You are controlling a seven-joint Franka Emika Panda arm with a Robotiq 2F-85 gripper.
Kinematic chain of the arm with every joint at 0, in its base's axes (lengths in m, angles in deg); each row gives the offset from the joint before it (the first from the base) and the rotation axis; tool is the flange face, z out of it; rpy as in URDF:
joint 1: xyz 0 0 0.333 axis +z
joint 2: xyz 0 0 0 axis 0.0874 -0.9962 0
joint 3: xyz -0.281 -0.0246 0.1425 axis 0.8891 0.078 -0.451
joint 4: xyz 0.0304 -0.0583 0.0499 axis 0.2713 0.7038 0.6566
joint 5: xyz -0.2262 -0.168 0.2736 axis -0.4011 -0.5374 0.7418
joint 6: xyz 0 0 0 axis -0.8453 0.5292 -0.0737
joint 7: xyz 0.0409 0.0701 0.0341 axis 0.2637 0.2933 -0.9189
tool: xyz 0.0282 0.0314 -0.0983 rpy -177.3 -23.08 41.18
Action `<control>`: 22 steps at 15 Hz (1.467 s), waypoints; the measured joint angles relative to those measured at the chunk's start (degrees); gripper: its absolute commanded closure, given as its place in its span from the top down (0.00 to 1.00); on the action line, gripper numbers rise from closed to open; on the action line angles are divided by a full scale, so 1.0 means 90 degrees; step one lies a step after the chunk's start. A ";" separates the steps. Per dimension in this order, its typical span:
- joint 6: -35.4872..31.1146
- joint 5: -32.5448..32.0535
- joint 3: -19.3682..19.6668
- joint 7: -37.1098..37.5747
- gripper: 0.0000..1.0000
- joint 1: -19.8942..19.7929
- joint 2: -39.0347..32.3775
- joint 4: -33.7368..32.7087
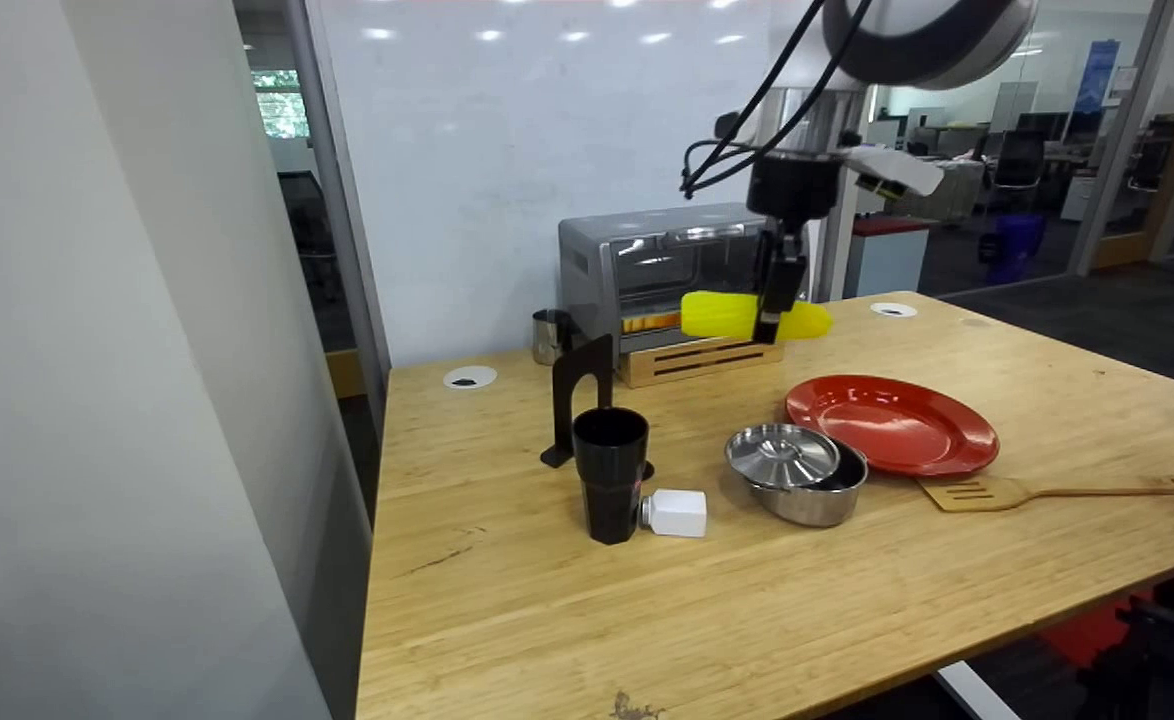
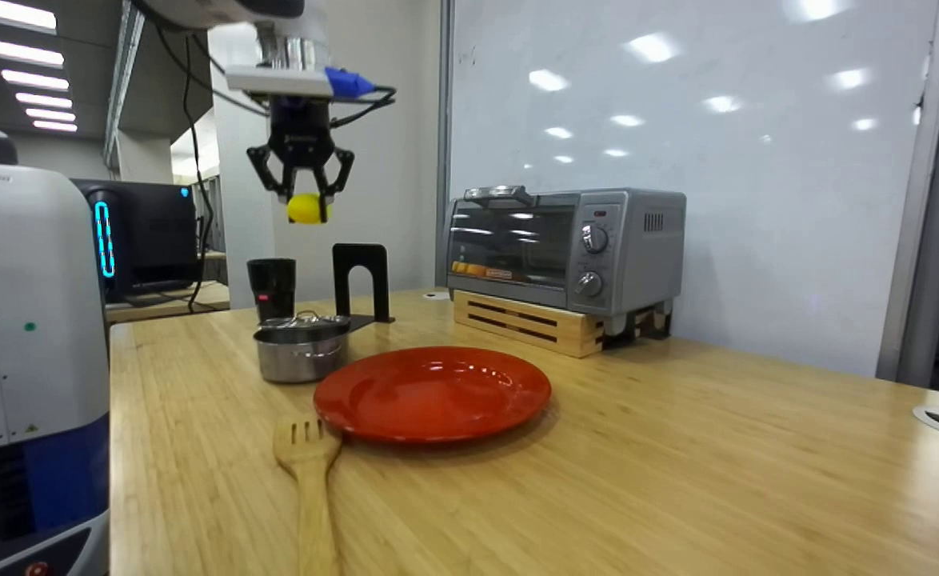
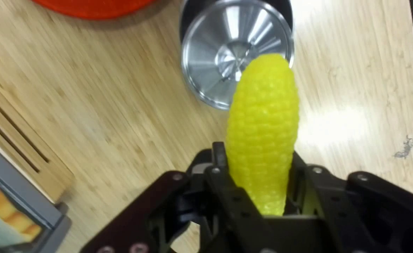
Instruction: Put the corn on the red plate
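Note:
The corn is a bright yellow cob, seen in both exterior views (image 1: 717,315) (image 2: 300,209) and in the wrist view (image 3: 262,123). My gripper (image 1: 769,325) is shut on the corn around its middle, one finger on each side, as the wrist view (image 3: 257,154) also shows. It holds the corn level, well above the table. The red plate lies flat on the table in both exterior views (image 1: 887,430) (image 2: 433,400). Only its edge shows at the top left of the wrist view (image 3: 94,10). The corn is apart from the plate, over the area near the metal bowl.
A metal bowl (image 1: 807,508) with a tilted lid (image 1: 782,455) stands beside the plate. A wooden spatula (image 1: 987,493) touches the plate's area. A black cup (image 1: 611,480), a white bottle (image 1: 677,513) and a black bookend (image 1: 562,400) stand nearby. A toaster oven (image 2: 565,248) is behind.

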 measured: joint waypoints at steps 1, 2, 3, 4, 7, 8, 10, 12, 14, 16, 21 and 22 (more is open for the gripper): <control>0.0076 0.0029 0.0200 0.0096 0.15 -0.0056 0.0253 0.0164; 0.0114 0.0033 0.0418 0.0194 0.15 -0.0123 0.0483 0.0336; 0.0128 0.0033 0.0640 0.0271 0.15 -0.0201 0.0685 0.0507; 0.0129 0.0037 0.0865 0.0332 0.15 -0.0283 0.0851 0.0673; 0.0082 0.0034 0.1454 0.0648 0.15 -0.0543 0.1169 0.1113; 0.0008 0.0035 0.1606 0.0779 0.15 -0.0619 0.1217 0.1240; -0.0358 0.0035 0.1841 0.0997 0.15 -0.0743 0.1225 0.1504; -0.0896 0.0044 0.2015 0.1136 0.15 -0.0793 0.1132 0.1770; -0.1505 0.0108 0.2098 0.1228 0.15 -0.0795 0.0893 0.1970; -0.2034 0.0251 0.2098 0.1256 0.15 -0.0776 0.0529 0.2064; -0.2790 0.1082 0.1899 0.1066 0.15 -0.0702 -0.0548 0.1984; -0.2808 0.1268 0.1824 0.1002 0.15 -0.0708 -0.0739 0.1916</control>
